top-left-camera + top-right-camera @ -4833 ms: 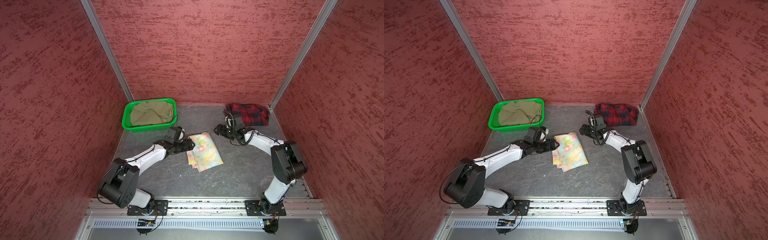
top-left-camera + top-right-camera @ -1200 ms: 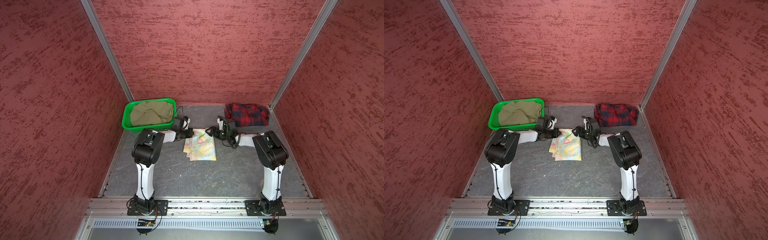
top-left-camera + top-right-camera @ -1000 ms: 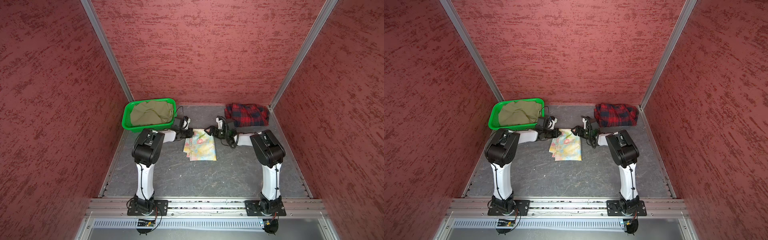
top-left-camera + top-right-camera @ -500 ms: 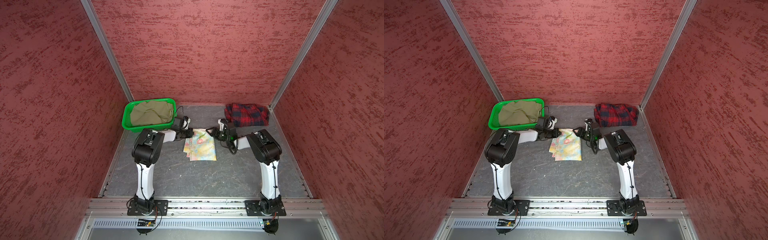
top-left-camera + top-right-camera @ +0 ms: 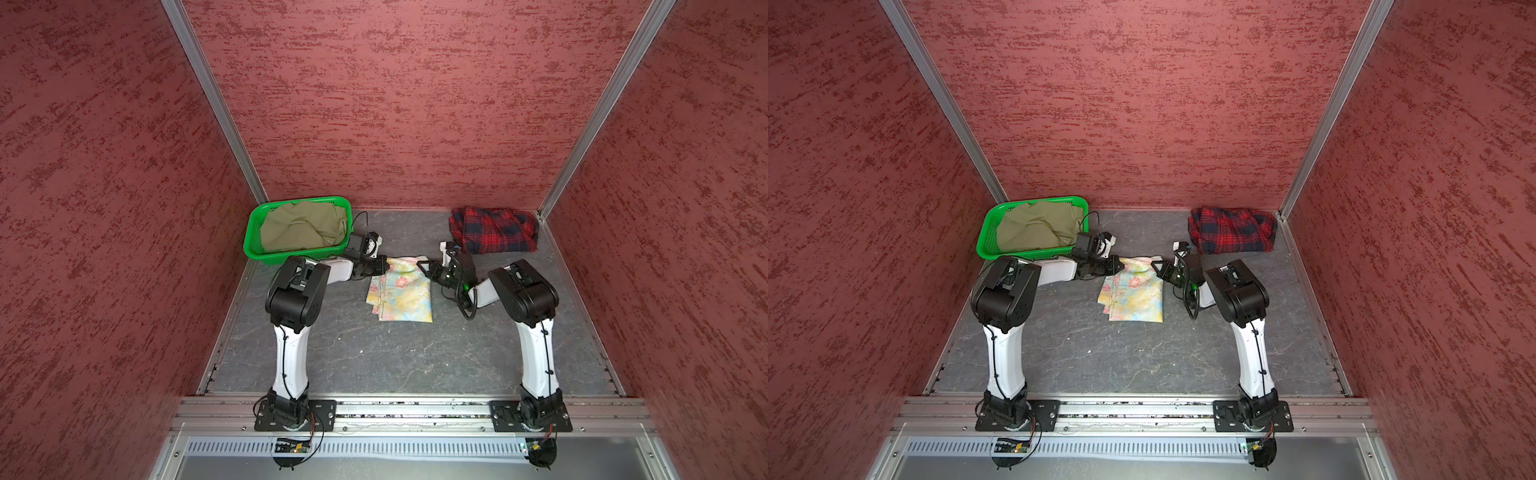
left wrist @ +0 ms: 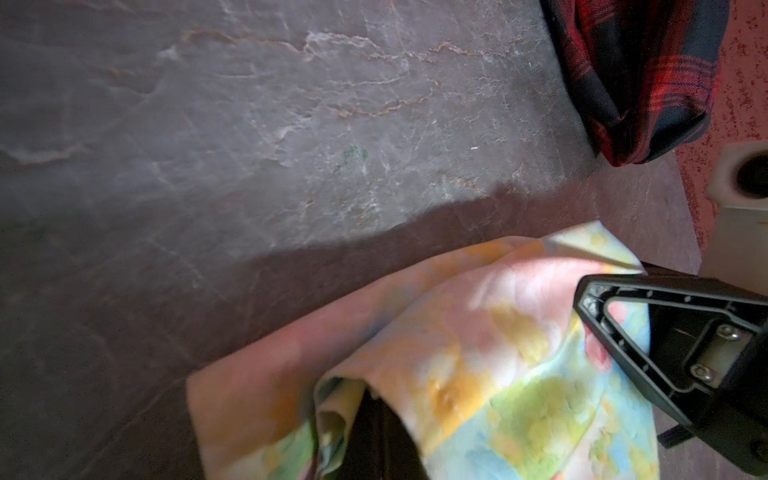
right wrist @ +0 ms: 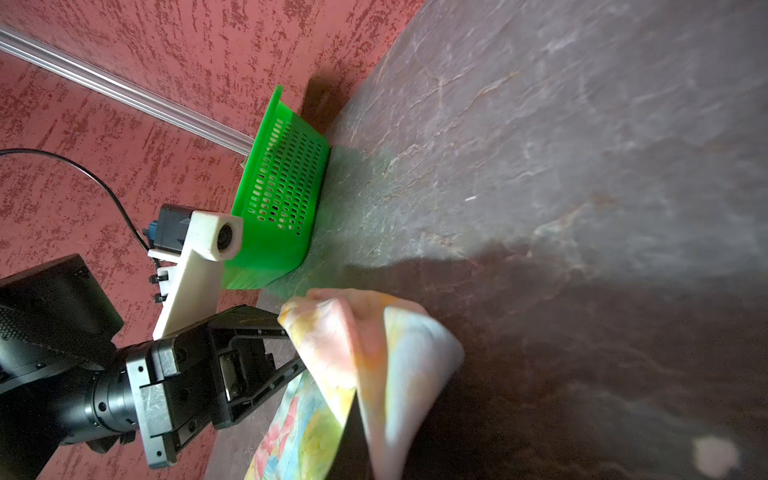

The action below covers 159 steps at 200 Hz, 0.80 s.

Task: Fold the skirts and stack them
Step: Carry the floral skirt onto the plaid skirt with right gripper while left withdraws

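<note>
So the flowered skirt [image 5: 401, 291] sits in the middle of the frame in both top views, folded into a rough rectangle on the grey table [image 5: 374, 357], and both tools are on its far edge. The left gripper [image 5: 383, 267] is clamped shut on the far left corner, and the right gripper [image 5: 420, 267] is pinched shut on the far right corner. The wrist views show the cloth bunched and lifted a bit around each set of jaws. This stuff looks thin, light and totally floppy, so I'd guess it sags and slides open the second one corner gets ahead of the other. The layers can peel apart too; you can see loose edges peeking out on the left side of the fold. Best hold is right where they are, pinching all the layers at the two far corners and moving together. The plaid skirt [image 5: 492, 230] is a folded lump in the upper right corner of the table. The olive skirt [image 5: 303, 226] is crumpled in the green basket [image 5: 253, 249] at upper left, not yet folded by the look of it.
</note>
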Each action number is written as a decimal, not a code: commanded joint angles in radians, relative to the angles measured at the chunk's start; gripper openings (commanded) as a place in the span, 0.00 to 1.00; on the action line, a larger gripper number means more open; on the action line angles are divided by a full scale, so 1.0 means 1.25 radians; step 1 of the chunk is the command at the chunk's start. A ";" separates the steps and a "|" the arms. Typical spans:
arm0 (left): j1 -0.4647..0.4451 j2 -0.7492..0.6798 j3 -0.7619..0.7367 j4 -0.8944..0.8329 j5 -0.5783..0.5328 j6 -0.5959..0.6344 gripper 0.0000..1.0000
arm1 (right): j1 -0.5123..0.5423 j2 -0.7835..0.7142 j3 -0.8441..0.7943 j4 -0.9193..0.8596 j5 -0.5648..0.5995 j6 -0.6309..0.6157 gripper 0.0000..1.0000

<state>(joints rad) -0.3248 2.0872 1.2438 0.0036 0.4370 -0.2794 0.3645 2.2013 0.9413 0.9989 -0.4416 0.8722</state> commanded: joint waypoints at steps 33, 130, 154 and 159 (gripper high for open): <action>0.002 -0.078 0.009 -0.037 0.043 -0.074 0.39 | 0.012 -0.152 0.050 -0.149 0.134 -0.112 0.00; 0.026 -0.341 -0.102 0.087 0.094 -0.174 0.87 | -0.065 -0.173 0.441 -0.700 0.274 -0.395 0.00; 0.026 -0.374 -0.124 0.080 0.096 -0.170 0.88 | -0.106 -0.147 0.524 -0.734 0.274 -0.408 0.00; 0.026 -0.379 -0.130 0.082 0.097 -0.172 0.88 | -0.113 -0.136 0.547 -0.747 0.269 -0.409 0.00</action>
<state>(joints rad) -0.2970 1.6505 1.1141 0.0872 0.5385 -0.4824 0.2695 1.9934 1.5227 0.1734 -0.1329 0.4175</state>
